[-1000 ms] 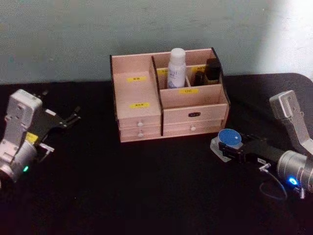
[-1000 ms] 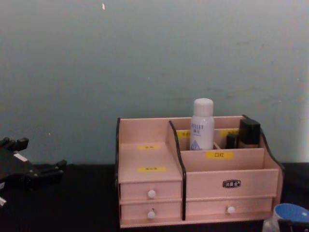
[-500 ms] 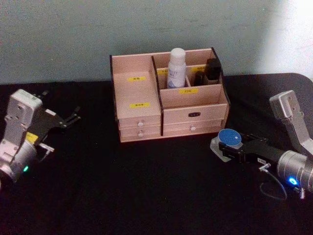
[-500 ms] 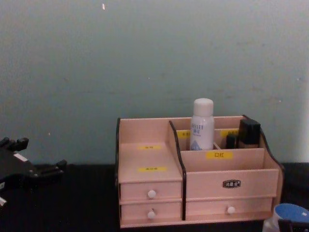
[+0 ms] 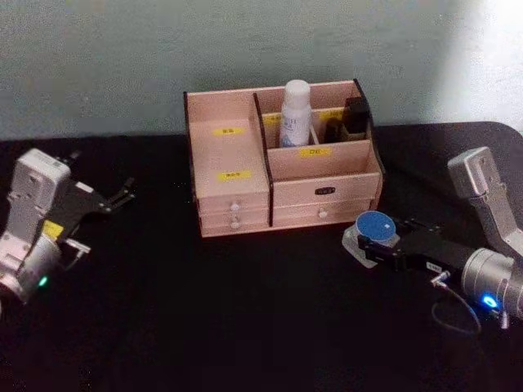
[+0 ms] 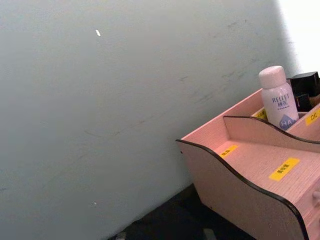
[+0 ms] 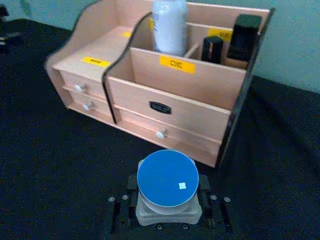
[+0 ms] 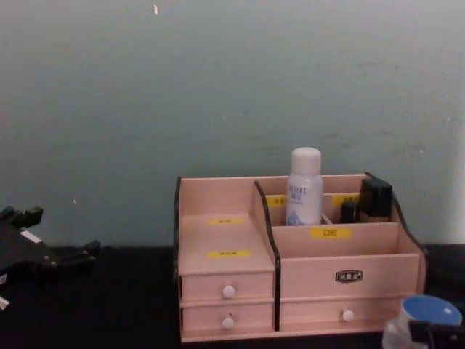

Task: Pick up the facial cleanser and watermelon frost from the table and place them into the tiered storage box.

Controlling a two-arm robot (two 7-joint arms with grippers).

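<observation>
The watermelon frost (image 5: 374, 227), a squat frosted jar with a blue lid, is held just above the black table right of the box front, and my right gripper (image 5: 373, 245) is shut on its body. From the right wrist view the jar (image 7: 167, 179) lies between both fingers (image 7: 129, 199), just in front of the tiered storage box (image 7: 175, 97). The facial cleanser (image 5: 296, 113), a tall white bottle, stands upright in a back compartment of the pinkish wooden box (image 5: 233, 175). My left gripper (image 5: 102, 184) rests open at the far left, well away from the box.
A small dark bottle (image 5: 354, 118) occupies the back right compartment beside the cleanser (image 8: 305, 187). The box (image 8: 225, 240) stands against a pale green wall. Black tabletop (image 5: 245, 310) spreads in front of the box and between both arms.
My right gripper has lifted the jar a little and moved it left, closer to the box's front right corner. The left arm and the bottle have stayed put.
</observation>
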